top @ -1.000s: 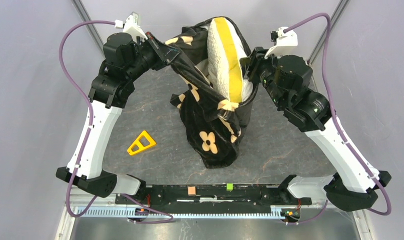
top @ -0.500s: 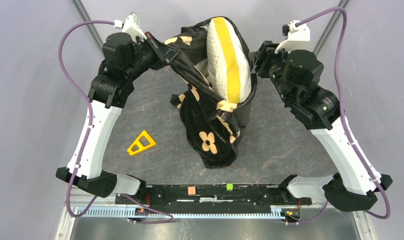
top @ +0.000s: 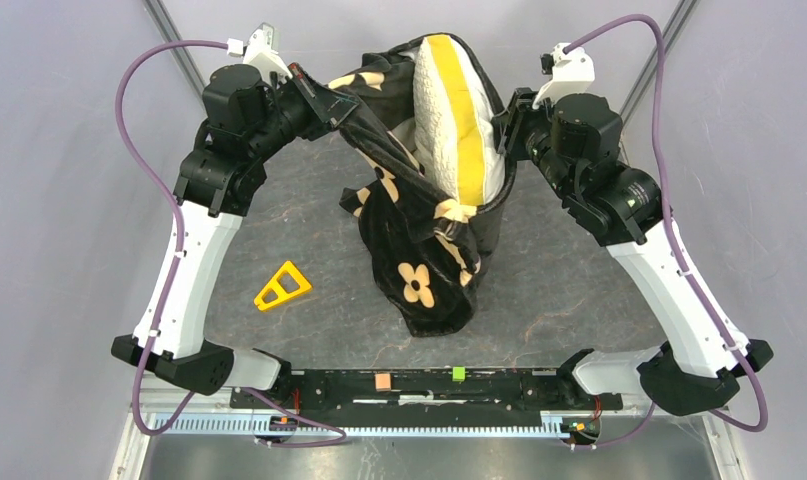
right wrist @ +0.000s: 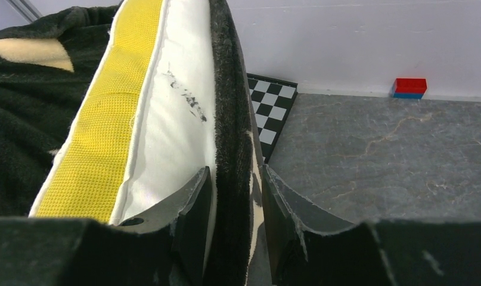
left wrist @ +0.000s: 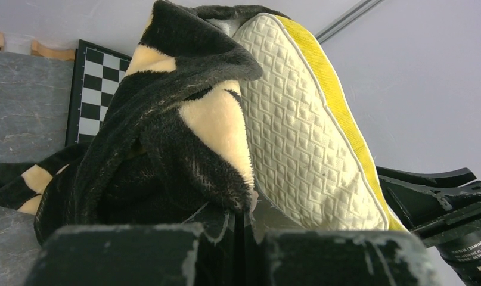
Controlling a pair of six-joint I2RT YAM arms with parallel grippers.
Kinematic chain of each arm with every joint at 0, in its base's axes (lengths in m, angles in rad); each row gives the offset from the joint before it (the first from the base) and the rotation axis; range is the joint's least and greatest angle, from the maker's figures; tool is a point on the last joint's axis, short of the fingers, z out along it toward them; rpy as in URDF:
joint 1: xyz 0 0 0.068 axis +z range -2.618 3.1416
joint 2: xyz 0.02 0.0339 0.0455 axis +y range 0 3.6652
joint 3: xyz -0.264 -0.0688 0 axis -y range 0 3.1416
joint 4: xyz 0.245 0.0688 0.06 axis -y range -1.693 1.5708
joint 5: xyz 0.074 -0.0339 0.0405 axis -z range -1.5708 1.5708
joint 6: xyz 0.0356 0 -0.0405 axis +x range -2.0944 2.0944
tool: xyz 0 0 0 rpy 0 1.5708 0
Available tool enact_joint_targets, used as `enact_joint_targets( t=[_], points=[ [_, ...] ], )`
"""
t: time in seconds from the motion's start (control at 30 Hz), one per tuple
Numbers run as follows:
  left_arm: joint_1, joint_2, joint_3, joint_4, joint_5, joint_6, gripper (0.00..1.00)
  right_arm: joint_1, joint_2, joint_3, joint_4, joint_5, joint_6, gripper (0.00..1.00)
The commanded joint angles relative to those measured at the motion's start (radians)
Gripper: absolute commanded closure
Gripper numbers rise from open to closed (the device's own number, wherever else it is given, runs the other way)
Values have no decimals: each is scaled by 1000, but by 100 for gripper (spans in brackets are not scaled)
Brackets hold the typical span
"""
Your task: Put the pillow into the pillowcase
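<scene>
The cream-white pillow (top: 457, 110) with its yellow band stands on edge, its lower part inside the black flower-print pillowcase (top: 419, 260), which hangs down to the table. My left gripper (top: 314, 95) is shut on the case's left rim and holds it up; in the left wrist view the plush rim (left wrist: 166, 137) is pinched between the closed jaws (left wrist: 248, 214), with the pillow (left wrist: 297, 131) just beyond. My right gripper (top: 504, 125) is at the case's right rim. In the right wrist view its jaws (right wrist: 235, 196) straddle the black rim (right wrist: 229, 119) with a gap, beside the pillow (right wrist: 166, 119).
A yellow triangular piece (top: 282, 286) lies on the grey table at front left. A checkered board (right wrist: 272, 110) lies behind the pillowcase. A red and blue block (right wrist: 409, 87) sits by the back wall. Small orange (top: 383, 381) and green (top: 458, 374) squares sit on the base bar.
My right gripper drew back to the right, away from the case rim, then came back to it with its jaws apart around the rim. The left gripper has held still.
</scene>
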Motion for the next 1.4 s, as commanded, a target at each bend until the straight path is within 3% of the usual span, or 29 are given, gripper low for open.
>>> enact_joint_targets(
  t=[0.0, 0.3, 0.5, 0.6, 0.7, 0.73, 0.87, 0.97, 1.07, 1.13, 1.23, 1.3, 1.37],
  points=[
    [13, -25, 54, 43, 4, -31, 98, -20, -17, -22, -23, 7, 4, 60],
    [16, -15, 69, 36, 4, -30, 98, -40, -31, -70, -11, -18, 13, 57],
    [20, -16, 79, 30, 1, -27, 98, -78, -23, -79, -40, -8, 4, 64],
    [21, -14, 77, 29, 3, -28, 98, -79, -20, -90, -39, -30, 2, 75],
    [21, -9, 73, 51, 22, -38, 97, -78, -19, -67, -8, -140, -6, 98],
    [21, -1, 84, 57, 34, -43, 97, -78, -22, -42, 7, -176, -4, 100],
    [2, 72, 209, 82, 99, -63, 97, -78, -23, 151, 93, -253, -3, 100],
    [-106, 178, 437, 95, 76, -51, 97, -79, 8, 337, 166, -233, -12, 100],
    [-239, 324, 731, 100, 45, -56, 97, -79, 4, 348, 270, -224, 16, 100],
    [-243, 383, 861, 178, 25, -103, 97, -78, 8, 314, 311, -323, 69, 100],
    [-190, 328, 724, 344, -88, -165, 97, -73, 3, 270, 336, -423, 100, 100],
    [-184, 331, 683, 362, -66, -201, 97, -75, 5, 320, 301, -307, 35, 100],
    [-249, 388, 730, 271, 35, -178, 97, -75, 32, 421, 281, -147, -71, 100]
  ],
)
